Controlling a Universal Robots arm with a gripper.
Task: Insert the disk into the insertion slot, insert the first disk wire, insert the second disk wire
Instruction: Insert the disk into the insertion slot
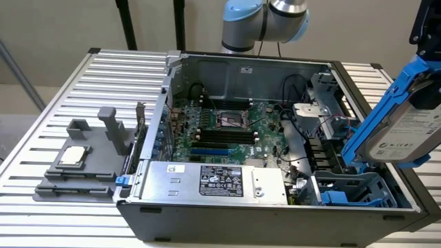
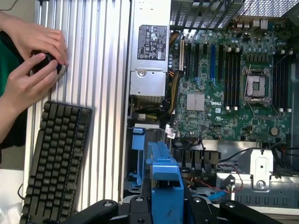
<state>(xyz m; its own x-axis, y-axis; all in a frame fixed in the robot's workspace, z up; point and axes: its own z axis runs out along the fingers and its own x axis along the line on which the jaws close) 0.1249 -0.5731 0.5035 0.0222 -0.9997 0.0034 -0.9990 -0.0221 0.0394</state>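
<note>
- Exterior view: an open computer case [image 1: 276, 219] is seen lying on a slatted metal bench [image 1: 76, 103], its inside facing up.
- The arm [image 1: 265, 20] is seen behind the case; the tool [image 1: 427, 46] is seen at the exterior view's upper right.
- The disk [image 1: 406, 132] is held in the air by the tool, which is closed on the upper end of the disk's blue frame. The disk is tilted, its white label facing the camera.
- The disk's lower end is seen just above the slot [image 1: 351, 188], at the near corner of the case on the exterior view's right. The disk has not been seated; whether it touches the slot cannot be told.
- A silver power supply [image 1: 214, 181] with a black label is seen along the near wall, with the green circuit board [image 1: 234, 129] behind it.
- A grey holder [image 1: 82, 165] carrying a square chip [image 1: 72, 156] is noted on the bench at the exterior view's left.
- Wrist view: the blue frame of the disk [image 2: 163, 172] is seen clamped between the black fingers [image 2: 135, 210] of the tool [image 2: 164, 212].
- The slot [image 2: 136, 161] is seen past the disk, between the power supply [image 2: 149, 51] and the tool.
- The circuit board [image 2: 233, 79] is seen beside the power supply.
- A black keyboard [image 2: 56, 158] is seen on the bench [image 2: 103, 93] outside the case. A person's hands [image 2: 44, 39] are closed around a small dark object near it.
</note>
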